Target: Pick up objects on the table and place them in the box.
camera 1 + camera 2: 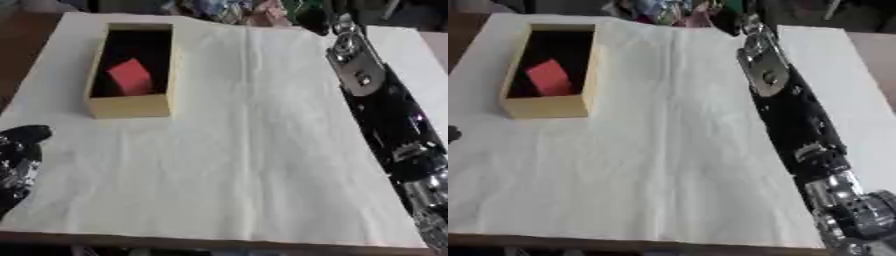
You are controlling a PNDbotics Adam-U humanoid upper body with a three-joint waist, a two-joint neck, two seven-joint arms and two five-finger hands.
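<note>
Left eye view: red block point(129, 76) lies inside box point(129, 106), far left. No other object visible on cloth point(254, 150). Right arm point(789, 110) stretches to far edge; its hand's state, cannot tell. Left hand point(17, 160) near left, fingers unclear. I judge placing done; next, retract.

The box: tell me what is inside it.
Inside the box lies one red block, tilted, on the dark floor. The near wall hides the floor strip just behind it, so anything low there cannot be seen.
</note>
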